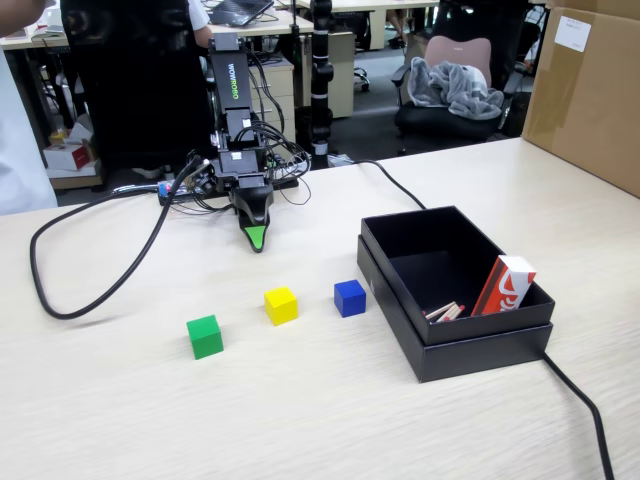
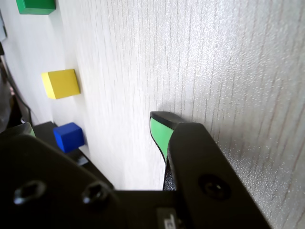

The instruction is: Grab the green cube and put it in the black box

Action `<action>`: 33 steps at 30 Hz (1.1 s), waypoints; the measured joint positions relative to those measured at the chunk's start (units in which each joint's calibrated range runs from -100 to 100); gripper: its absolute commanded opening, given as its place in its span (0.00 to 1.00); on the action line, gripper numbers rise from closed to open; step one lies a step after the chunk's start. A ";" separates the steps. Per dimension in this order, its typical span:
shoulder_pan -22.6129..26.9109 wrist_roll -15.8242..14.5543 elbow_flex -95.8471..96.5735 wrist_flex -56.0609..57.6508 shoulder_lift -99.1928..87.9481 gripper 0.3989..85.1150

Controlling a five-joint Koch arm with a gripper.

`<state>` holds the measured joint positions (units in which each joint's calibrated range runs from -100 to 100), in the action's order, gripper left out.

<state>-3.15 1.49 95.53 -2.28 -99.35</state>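
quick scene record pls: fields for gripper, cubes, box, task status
gripper: gripper points down at the table behind the cubes, holding nothing; open or shut cannot be told
green cube: green cube on the table, leftmost of the row in the fixed view, untouched
other cubes: yellow cube in the middle, blue cube nearest the box; all three apart
black box: black box right of the cubes, open top, holds a red-and-white pack and small sticks
task status: not begun; cube outside the box

A pale wood-grain table (image 1: 300, 420) carried the green cube (image 1: 204, 336); yellow cube (image 1: 281, 305); blue cube (image 1: 349, 298); black box (image 1: 470, 345); a black cable (image 1: 90, 290).
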 measured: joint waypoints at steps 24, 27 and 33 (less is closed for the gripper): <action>-0.83 -0.10 -41.35 43.75 14.37 0.56; -1.42 0.00 -50.39 48.08 21.36 0.56; -3.81 2.25 -63.90 49.25 38.58 0.55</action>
<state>-6.96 3.74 31.63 46.96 -60.78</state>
